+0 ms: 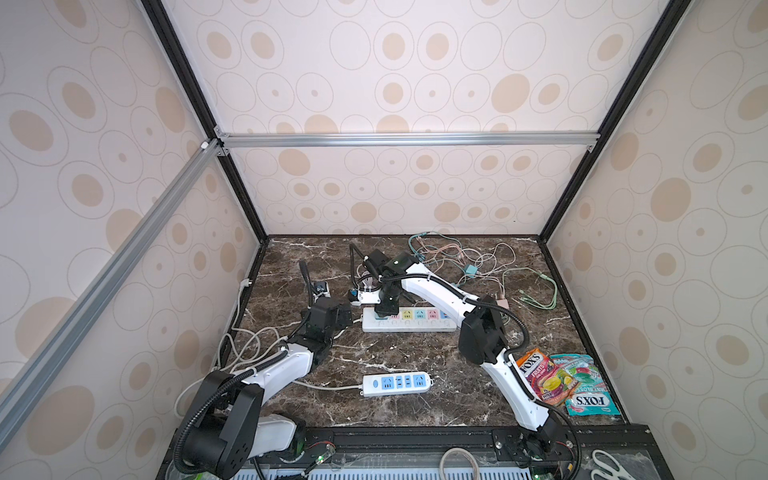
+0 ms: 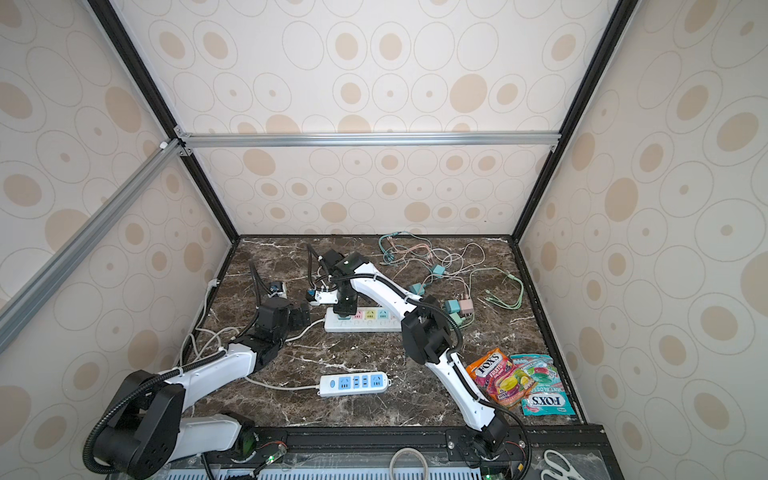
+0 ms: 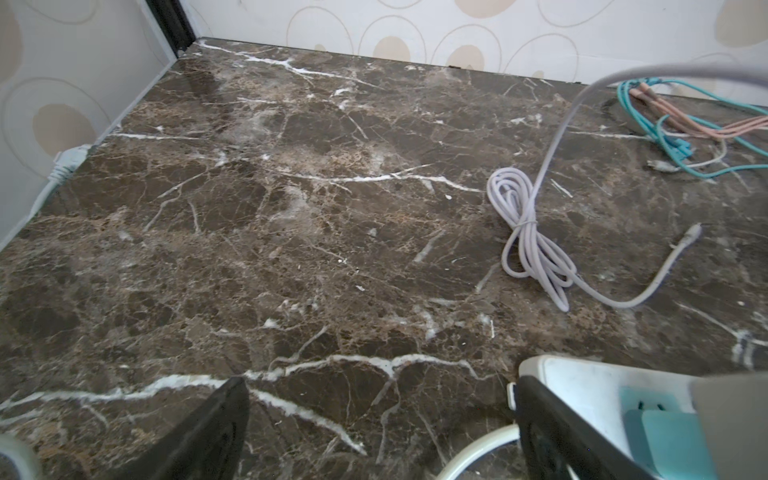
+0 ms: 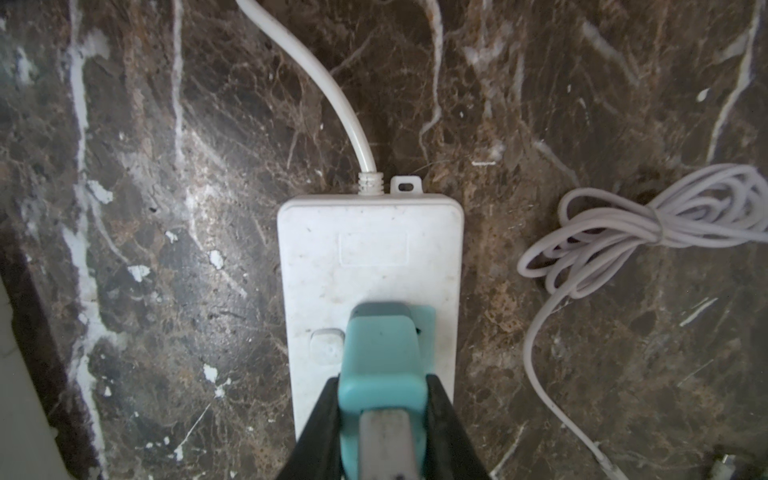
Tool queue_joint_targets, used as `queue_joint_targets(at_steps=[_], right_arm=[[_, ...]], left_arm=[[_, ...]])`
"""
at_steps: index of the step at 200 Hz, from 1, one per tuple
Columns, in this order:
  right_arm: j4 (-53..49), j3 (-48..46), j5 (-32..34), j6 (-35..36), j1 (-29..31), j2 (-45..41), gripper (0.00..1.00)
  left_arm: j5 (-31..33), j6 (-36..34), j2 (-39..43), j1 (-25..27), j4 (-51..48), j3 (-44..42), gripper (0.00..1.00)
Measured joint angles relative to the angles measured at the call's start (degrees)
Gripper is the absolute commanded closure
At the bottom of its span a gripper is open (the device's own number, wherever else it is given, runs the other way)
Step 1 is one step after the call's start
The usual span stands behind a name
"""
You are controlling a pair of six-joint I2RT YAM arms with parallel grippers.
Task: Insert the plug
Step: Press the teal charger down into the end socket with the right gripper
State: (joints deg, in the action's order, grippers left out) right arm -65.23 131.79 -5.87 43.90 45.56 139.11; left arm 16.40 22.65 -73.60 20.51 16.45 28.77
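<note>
Right wrist view: on the marble worktop [image 4: 166, 216] lies the white power strip [image 4: 370, 249], and the teal plug [image 4: 382, 357] stands on the socket at its left end, gripped by the right fingers [image 4: 320, 428]. The left fingers [image 3: 199, 432] are spread wide, just left of the strip.

A lab test booth — aluminium frame [image 1: 407, 139], wallpapered panels [image 1: 415, 83], marble-look tabletop [image 1: 415, 361].

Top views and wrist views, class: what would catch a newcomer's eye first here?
The teal plug, pinched in the right gripper, sits on the end socket of a white power strip mid-table. A tangle of pastel cables sprawls at the far right; bright candy bags lie near right.
</note>
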Motion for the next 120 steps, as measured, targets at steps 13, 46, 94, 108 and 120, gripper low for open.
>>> queue_joint_targets(at_steps=[13,46,94,108,120], right_arm=[[0.0,-3.8,0.3,0.1,-0.2,-2.4,0.95],[0.3,-9.3,1.4,0.2,-0.4,-5.7,0.91],[1.0,-10.0,1.4,1.2,-0.4,-6.1,0.89],[1.2,-10.4,1.4,1.9,-0.3,-6.3,0.85],[1.5,-10.6,1.4,2.4,-0.3,-6.5,0.80]], left_arm=[[-1.4,-0.3,0.0,0.0,0.7,0.0,0.02],[-3.5,-0.5,0.5,0.2,2.8,-0.2,0.02],[-3.7,-0.5,1.0,0.2,3.7,-0.3,0.02],[-3.6,-0.5,1.0,0.2,3.6,-0.3,0.02],[-3.5,-0.5,1.0,0.2,3.6,-0.3,0.02]])
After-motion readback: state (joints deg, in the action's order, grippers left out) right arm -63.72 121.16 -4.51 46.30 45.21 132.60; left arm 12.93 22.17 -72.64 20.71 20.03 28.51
